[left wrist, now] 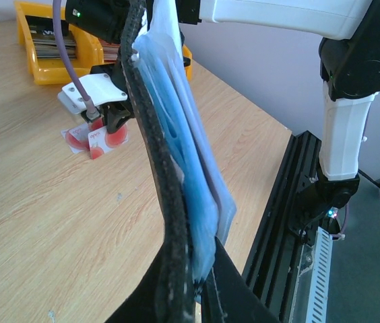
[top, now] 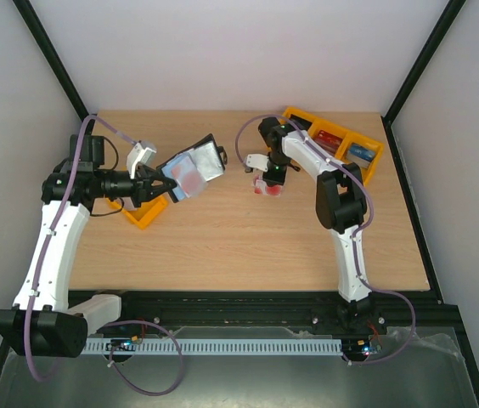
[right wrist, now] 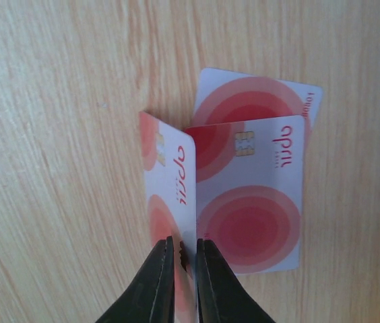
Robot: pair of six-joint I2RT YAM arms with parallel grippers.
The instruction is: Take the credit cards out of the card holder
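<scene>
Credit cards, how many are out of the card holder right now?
3. The standing card is in the right end effector; the two flat cards overlap on the table beside it. More may be hidden in the card holder.

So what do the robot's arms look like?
The left arm and right arm are white with black joints, and a purple cable runs along each. The right gripper has two thin, pointed black fingers.

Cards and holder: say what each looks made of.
Cards: likely plastic, smooth; thin and stiff, one stands on edge unbent. Holder: black textured shell, perhaps fabric or faux leather; clear bluish soft-plastic pockets that sag and wrinkle.
</scene>
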